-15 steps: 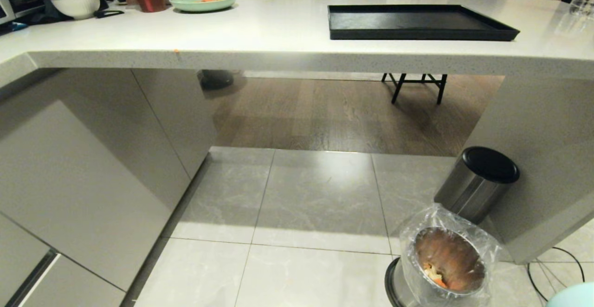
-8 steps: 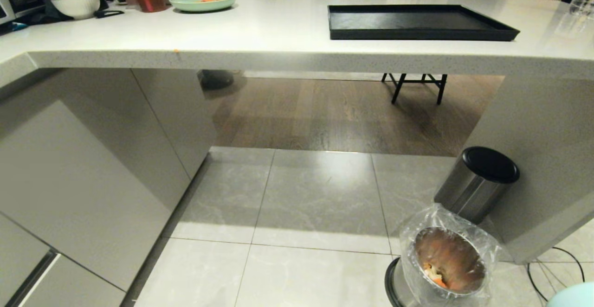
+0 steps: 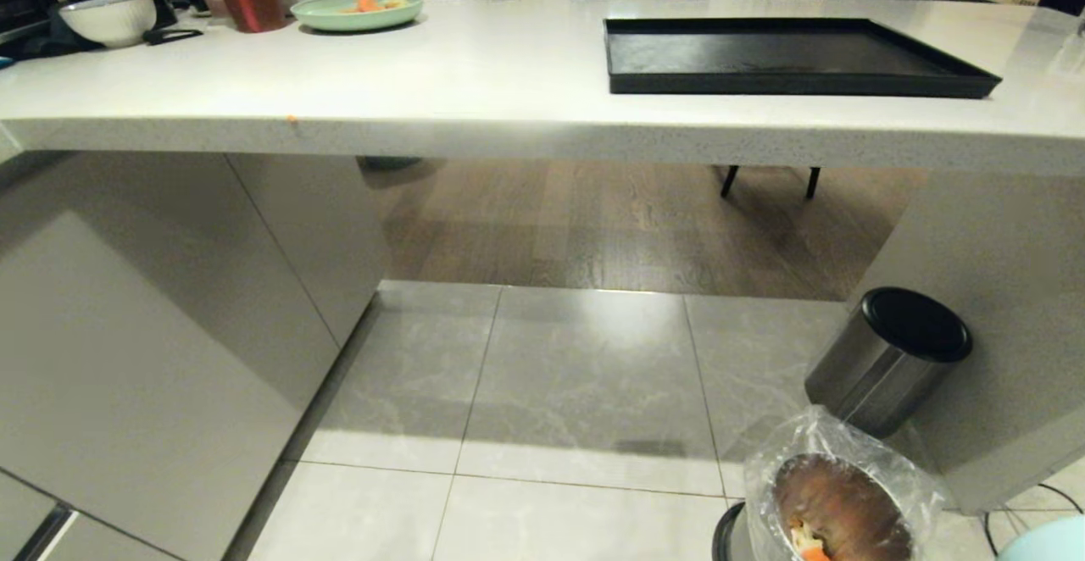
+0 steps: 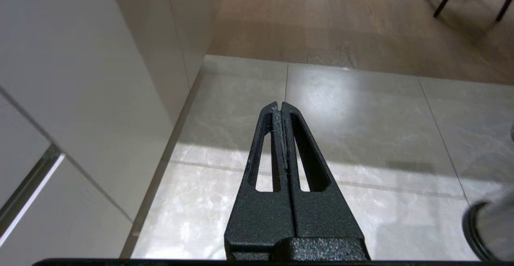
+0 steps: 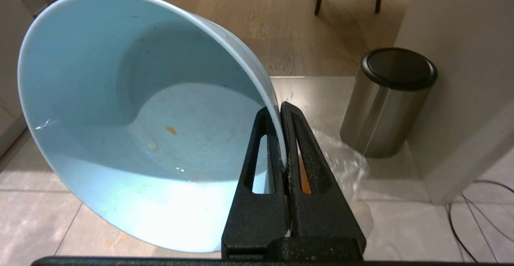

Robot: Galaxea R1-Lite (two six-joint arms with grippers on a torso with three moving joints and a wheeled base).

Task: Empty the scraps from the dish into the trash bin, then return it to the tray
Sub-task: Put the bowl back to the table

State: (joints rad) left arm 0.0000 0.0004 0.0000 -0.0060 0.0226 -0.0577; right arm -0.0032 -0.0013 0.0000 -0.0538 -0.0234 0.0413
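Right gripper [image 5: 280, 109] clenched on the rim of the blue bowl [image 5: 132, 117], bowl tilted, only specks inside. Scraps [image 3: 807, 542] lie in the bagged bin [image 3: 839, 502] on the floor. Black tray [image 3: 788, 57] on the counter [image 3: 475, 78]. Left gripper [image 4: 278, 106] closed, empty.

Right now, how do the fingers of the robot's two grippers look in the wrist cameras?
Both the left gripper and the right gripper have matte black fingers with a grainy texture. Each finger is long, tapers to a narrow tip, and has a slim cut-out slot along it. No cables or markings show.
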